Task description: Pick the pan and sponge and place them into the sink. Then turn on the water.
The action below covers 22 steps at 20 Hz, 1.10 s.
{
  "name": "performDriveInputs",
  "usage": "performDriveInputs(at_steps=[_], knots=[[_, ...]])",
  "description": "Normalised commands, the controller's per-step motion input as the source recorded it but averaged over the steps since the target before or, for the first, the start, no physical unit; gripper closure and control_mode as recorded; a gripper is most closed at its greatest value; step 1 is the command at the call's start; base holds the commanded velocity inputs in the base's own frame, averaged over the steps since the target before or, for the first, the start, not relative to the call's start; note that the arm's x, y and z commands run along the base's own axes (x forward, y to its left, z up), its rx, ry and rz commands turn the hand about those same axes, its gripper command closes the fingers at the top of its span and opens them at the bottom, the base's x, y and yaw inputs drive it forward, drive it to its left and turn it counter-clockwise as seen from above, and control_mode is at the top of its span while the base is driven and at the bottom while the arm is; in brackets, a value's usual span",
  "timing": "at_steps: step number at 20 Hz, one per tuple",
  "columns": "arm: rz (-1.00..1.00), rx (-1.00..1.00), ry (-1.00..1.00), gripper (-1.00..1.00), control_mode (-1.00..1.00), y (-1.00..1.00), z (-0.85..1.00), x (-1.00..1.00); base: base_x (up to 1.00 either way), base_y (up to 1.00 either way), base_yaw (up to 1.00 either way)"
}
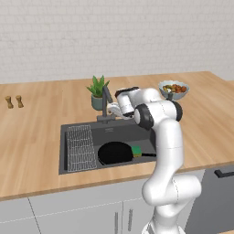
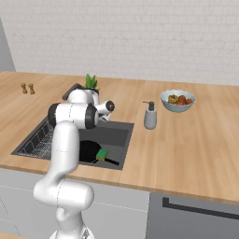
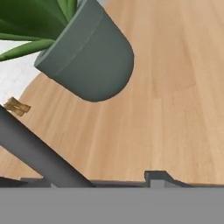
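The black pan (image 1: 114,153) lies flat in the dark grey sink (image 1: 75,127), its handle pointing right. The green and yellow sponge (image 1: 136,150) rests at the pan's right edge, by the handle; in the right base view the sponge (image 2: 102,154) sits on the pan (image 2: 87,149). My gripper (image 1: 113,109) is at the base of the dark faucet (image 1: 106,98) behind the basin, right beside it. In the hand view the faucet (image 3: 39,155) crosses the lower left as a grey bar. The fingers are not clear enough to tell their state. No stream falls from the faucet.
A potted plant (image 1: 98,93) stands just behind the faucet, large in the hand view (image 3: 87,57). A wire rack (image 1: 81,147) fills the sink's left side. A soap dispenser (image 2: 150,115) and a fruit bowl (image 2: 177,100) stand on the right counter; two small shakers (image 1: 13,101) stand far left.
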Motion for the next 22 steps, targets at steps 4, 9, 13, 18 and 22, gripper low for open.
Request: performDriveInputs(at_steps=[4,9,13,18,22], knots=[[-0.08,0.21,0.05,1.0,-1.0,-0.14,-0.08,0.0,0.0,0.0,0.0],[-0.11,0.32,0.1,1.0,-1.0,-0.29,0.0,0.0,0.0,0.0,0.0],[-0.14,0.29,0.14,1.0,-1.0,-0.27,0.0,0.0,0.0,0.0,0.0],[-0.15,0.23,0.15,1.0,-1.0,-0.15,0.0,-0.01,0.0,0.0,0.0],[-0.14,0.2,0.18,1.0,-1.0,-0.17,-0.03,-0.01,0.0,0.0,0.0]])
